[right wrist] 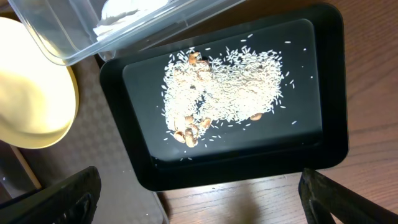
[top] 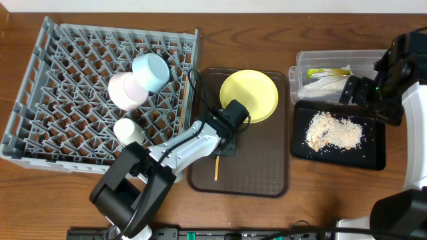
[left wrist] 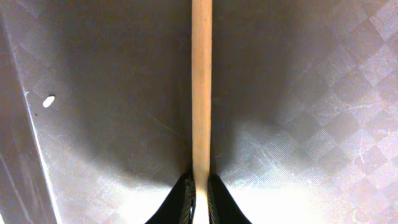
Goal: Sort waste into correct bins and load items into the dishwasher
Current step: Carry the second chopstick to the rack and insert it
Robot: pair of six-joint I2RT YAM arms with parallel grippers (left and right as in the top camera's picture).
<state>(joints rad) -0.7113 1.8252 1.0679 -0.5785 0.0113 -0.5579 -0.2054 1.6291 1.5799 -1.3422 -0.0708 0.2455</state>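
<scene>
Two chopsticks are in view, both thin, straight and of pale wood. One chopstick (left wrist: pixel 201 87) lies on the brown tray (top: pixel 267 175), a rectangle with rounded corners and a fine checkered emboss on its surface. The left gripper (left wrist: pixel 200 199) is closed on this stick, its black fingertips pinched against both sides of the shaft. The other chopstick (top: pixel 181 100) lies in the dish rack (top: pixel 27 100), along its right wall.

One rack is present: square, grey plastic, with a lattice of upright pegs. It holds three rounded vessels:
- one light blue bowl (top: pixel 152 70)
- one white bowl (top: pixel 127 90), touching the blue one
- one small white cup (top: pixel 128 130), just below them

One round, smooth, pale yellow plate (top: pixel 249 95) sits at the far end of the brown tray.

One clear tub (top: pixel 373 59), rectangular and thin-walled, contains one green-and-yellow wrapper (top: pixel 327 71) and crumpled white paper (top: pixel 325 84).

One black tray (right wrist: pixel 329 93), shallow and glossy, lies just beside the tub. It carries one loose heap of food scraps (right wrist: pixel 217 87): white rice grains with a few tan nut-like pieces.

The right gripper (right wrist: pixel 199 177) hangs over the black tray with its fingers spread wide, holding nothing.
</scene>
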